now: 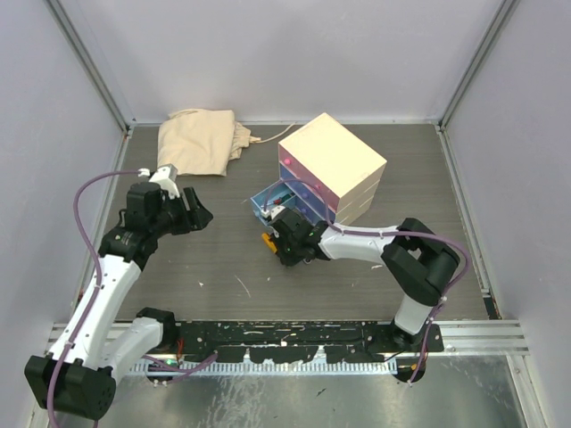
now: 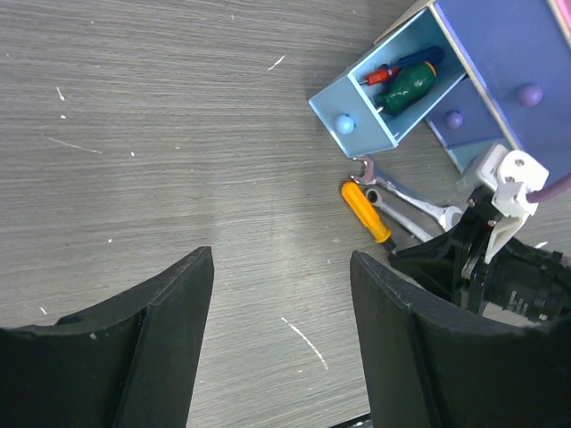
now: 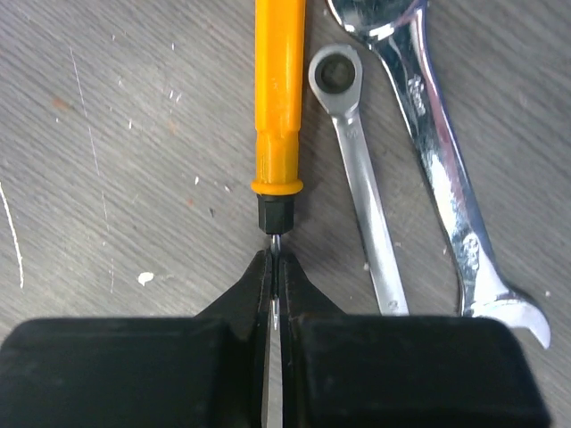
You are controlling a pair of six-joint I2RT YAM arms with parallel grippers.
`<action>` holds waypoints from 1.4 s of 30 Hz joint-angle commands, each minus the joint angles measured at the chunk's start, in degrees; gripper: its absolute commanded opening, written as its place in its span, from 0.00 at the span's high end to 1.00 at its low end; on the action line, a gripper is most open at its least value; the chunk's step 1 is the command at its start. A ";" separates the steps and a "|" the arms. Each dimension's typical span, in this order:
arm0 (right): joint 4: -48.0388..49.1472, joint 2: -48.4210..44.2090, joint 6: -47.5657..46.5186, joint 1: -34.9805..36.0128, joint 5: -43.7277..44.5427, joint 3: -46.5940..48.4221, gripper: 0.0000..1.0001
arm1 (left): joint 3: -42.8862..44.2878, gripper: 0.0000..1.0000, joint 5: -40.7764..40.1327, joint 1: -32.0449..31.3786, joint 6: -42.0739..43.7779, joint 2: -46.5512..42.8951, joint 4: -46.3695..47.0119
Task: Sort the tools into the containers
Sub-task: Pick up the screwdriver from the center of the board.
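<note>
Right wrist view: the right gripper [image 3: 275, 259] is pinched tight on the thin steel shaft of the orange screwdriver [image 3: 279, 89], whose smooth orange handle and black collar point straight away from the fingertips over the scuffed grey table [image 3: 116, 134]. Just right of the fingers lie a slim ring spanner [image 3: 361, 187] and a larger spanner [image 3: 442, 178], both shiny silver. The left gripper [image 2: 278, 267] hangs with fingers wide and empty, the light-blue drawer [image 2: 357, 134] open beyond them.
</note>
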 commanded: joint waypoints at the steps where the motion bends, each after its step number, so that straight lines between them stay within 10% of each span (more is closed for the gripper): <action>1: 3.11 -6.41 2.68 0.24 -1.63 -1.66 0.99 | -0.29 0.36 -0.81 0.20 -6.94 -3.33 4.25; 18: 31.53 -16.85 24.88 0.22 -7.92 -3.14 0.99 | -3.66 0.27 -4.19 -2.86 -24.80 -13.32 11.57; 27: 40.03 -14.94 29.77 0.27 -9.85 -1.02 0.99 | -1.25 0.27 -15.72 -16.51 -25.41 -8.57 13.99; 42: 44.61 -16.25 31.78 0.28 -12.20 -4.01 0.99 | -0.20 0.54 -22.02 -24.31 -29.48 -0.21 20.86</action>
